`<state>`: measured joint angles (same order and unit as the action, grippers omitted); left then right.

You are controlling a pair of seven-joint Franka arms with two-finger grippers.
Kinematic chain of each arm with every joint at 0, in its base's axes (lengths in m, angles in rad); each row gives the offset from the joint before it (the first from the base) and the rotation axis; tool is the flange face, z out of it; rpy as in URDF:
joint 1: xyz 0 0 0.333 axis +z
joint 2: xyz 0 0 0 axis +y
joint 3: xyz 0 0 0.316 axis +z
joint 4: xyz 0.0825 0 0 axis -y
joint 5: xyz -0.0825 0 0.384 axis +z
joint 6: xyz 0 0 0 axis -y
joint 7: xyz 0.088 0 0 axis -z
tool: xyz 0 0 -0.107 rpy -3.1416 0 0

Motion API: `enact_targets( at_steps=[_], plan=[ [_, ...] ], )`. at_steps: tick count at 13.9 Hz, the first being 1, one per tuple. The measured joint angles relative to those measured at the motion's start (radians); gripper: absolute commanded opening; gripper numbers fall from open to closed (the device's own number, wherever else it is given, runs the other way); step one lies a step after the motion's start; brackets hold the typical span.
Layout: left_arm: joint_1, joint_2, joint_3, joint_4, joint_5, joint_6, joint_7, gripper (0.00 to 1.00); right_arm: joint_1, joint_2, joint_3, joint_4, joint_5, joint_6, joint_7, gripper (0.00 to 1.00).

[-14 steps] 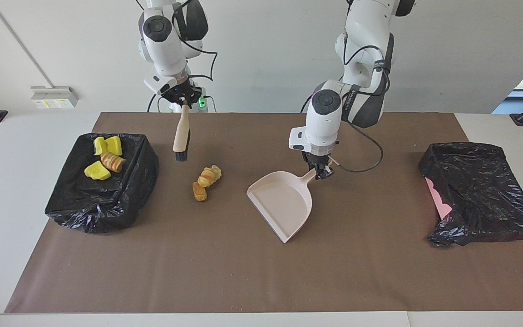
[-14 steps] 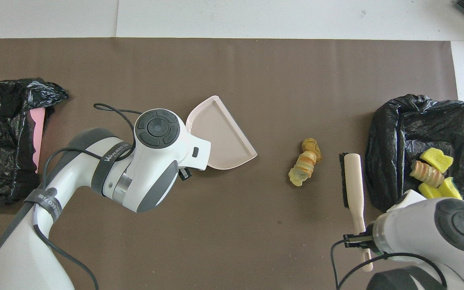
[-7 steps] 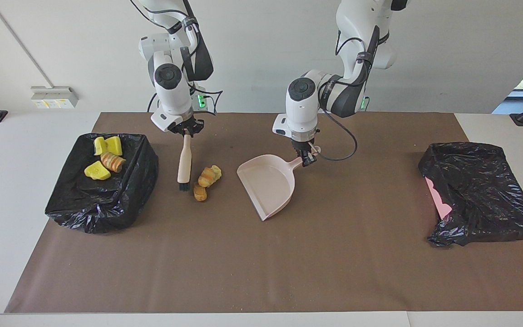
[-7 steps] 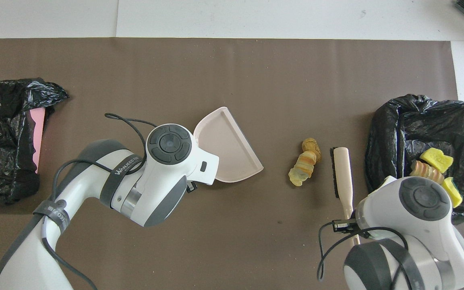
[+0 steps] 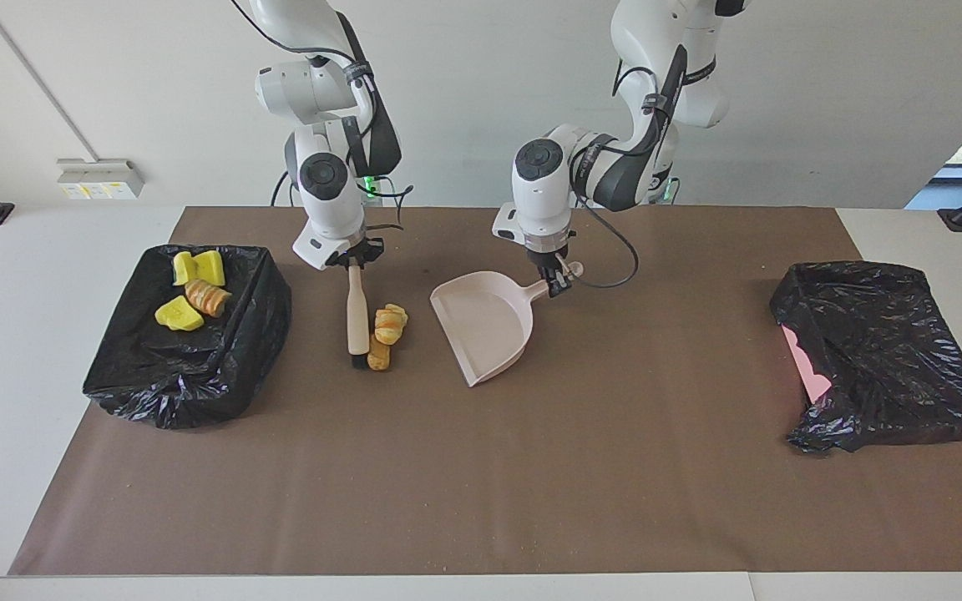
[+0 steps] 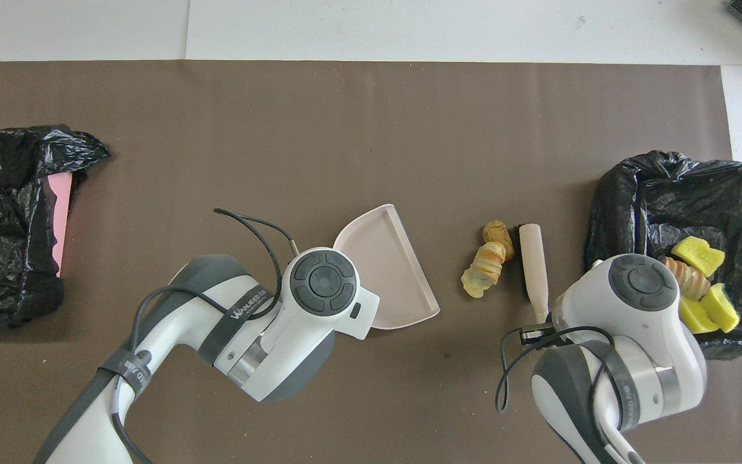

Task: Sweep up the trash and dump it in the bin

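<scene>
Ok so the step rn is brushing the last loose trash (image 5: pixel 382 332) into the dustpan (image 5: pixel 485 325). Right tool (image 5: pixel 353 260) is clamped on the top of the brush (image 5: pixel 356 321) handle, brush slanting low over the mat with the bristles at bench level, touching or just beside the two or three tan bread-like lumps on the side toward the right arm's end of the bench. Left tool (image 5: pixel 556 280) is closed on the dustpan handle; pan lies on the brown mat (image 5: pixel 615 467), a short gap from the lumps, toward the left arm's end.

Tips imo:
- the pan mouth looks angled away from the robots, not square at the lumps. I'd turn it so the open lip faces the brush, else stuff rolls past the edge
- keep the lip flat on the mat, no gap underneath. Can't tell from here if it's fully down
- bristles low, one slow straight stroke toward the pan. The lumps look light and roundish, so a fast flick prob scatters them
- the pile is stretched out along the brush, so catch it broadside w/ the whole bristle row, not the tip

The other pieces, three yellow chunks and a striped roll, are already sitting in the black-lined bin (image 5: pixel 189 334) at the right arm's end. There's a second bagged bin (image 5: pixel 882 351) at the left arm's end, well apart.
</scene>
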<state>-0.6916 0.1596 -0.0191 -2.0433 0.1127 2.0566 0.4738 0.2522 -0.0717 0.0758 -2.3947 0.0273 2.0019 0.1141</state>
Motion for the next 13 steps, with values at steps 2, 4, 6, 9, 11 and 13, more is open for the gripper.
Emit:
enact_targets(
  at_steps=[2,4,6,9,11,13],
  plan=[
    [0.0,0.0,0.0,-0.001,0.0,0.001,-0.003,0.0,0.071,0.001,0.004,0.016,0.12,-0.035,-0.026,0.0],
    [0.0,0.0,0.001,-0.008,0.0,0.013,-0.005,0.0,0.127,0.001,0.008,0.023,0.232,-0.043,-0.042,0.0],
    [0.001,-0.003,0.003,-0.021,0.001,0.028,-0.005,0.0,0.152,0.001,0.01,0.032,0.336,-0.042,-0.044,0.0],
    [0.007,-0.009,0.006,-0.039,0.0,0.069,-0.006,0.0,0.162,0.002,0.011,0.064,0.434,-0.06,-0.063,0.0],
    [0.018,-0.011,0.009,-0.052,0.0,0.102,-0.002,0.0,0.159,0.0,0.006,0.111,0.44,-0.135,-0.063,0.0],
    [0.034,-0.011,0.009,-0.057,0.0,0.121,0.023,0.0,0.134,-0.018,-0.003,0.155,0.423,-0.23,-0.063,0.0]
  ],
)
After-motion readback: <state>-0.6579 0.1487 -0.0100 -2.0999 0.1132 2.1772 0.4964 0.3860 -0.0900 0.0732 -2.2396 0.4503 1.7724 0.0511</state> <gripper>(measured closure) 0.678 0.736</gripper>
